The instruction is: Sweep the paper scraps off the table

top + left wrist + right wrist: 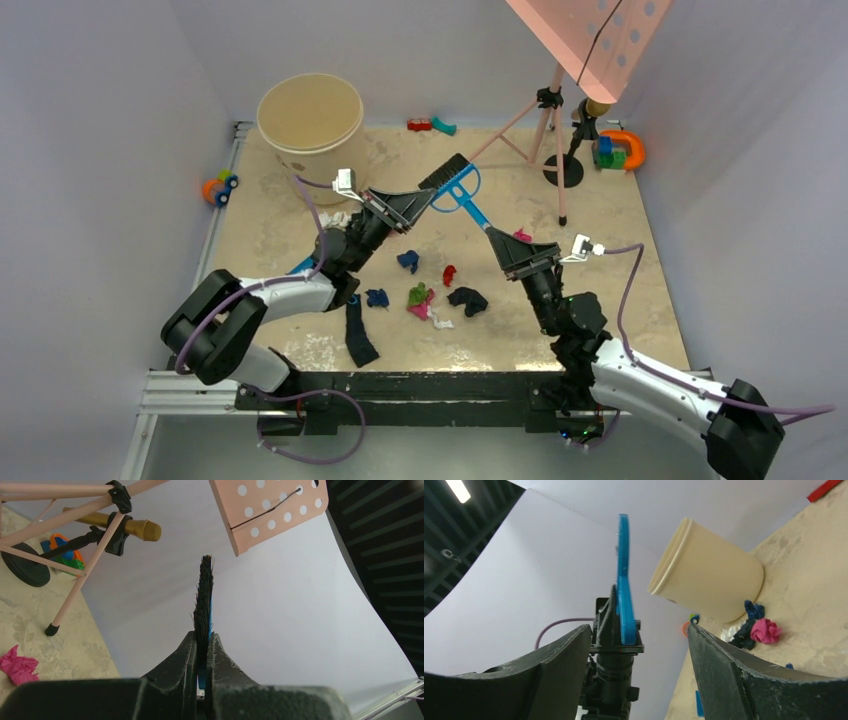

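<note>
My left gripper (pixel 422 201) is shut on the blue hand brush (pixel 458 189) just behind its black bristles (pixel 203 597) and holds it up above the table (pixel 600 300). My right gripper (pixel 518 246) is open wide at the free end of the brush handle (pixel 624 580), not gripping it. Paper scraps lie on the table between the arms: navy (pixel 408 261), red (pixel 449 275), green and pink (pixel 420 298), black (pixel 467 300) and a black strip (pixel 358 335). One pink scrap (pixel 522 236) lies by the right gripper. More scraps (pixel 765 631) lie near the bucket.
A beige bucket (pixel 310 120) stands at the back left. A pink music stand tripod (pixel 555 130) and a microphone stand (pixel 585 115) stand at the back right, with toys (pixel 620 150) beside them. Small toys lie at the left rail (pixel 218 187) and the back edge (pixel 430 125).
</note>
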`<control>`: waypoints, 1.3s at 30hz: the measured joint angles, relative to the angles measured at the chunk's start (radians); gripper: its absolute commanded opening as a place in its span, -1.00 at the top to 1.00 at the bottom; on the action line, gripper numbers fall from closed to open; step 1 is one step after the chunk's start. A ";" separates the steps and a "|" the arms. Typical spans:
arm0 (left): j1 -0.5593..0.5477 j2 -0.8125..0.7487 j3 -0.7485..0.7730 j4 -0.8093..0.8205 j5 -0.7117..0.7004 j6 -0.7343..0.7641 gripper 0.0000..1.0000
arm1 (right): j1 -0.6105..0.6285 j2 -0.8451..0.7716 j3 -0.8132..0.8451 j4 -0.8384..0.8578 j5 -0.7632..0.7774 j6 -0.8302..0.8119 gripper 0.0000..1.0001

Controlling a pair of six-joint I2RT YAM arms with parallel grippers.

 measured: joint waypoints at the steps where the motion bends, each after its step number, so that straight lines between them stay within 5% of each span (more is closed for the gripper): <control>1: 0.000 0.008 0.006 0.000 -0.003 -0.002 1.00 | 0.000 0.000 0.000 0.019 0.000 -0.010 -0.48; 16: -0.022 0.046 0.038 0.000 -0.032 -0.055 1.00 | -0.008 0.089 0.068 0.047 0.026 -0.056 -0.43; 39: -0.054 0.061 0.038 0.000 -0.072 -0.119 1.00 | -0.021 0.178 0.124 0.097 0.021 -0.144 -0.06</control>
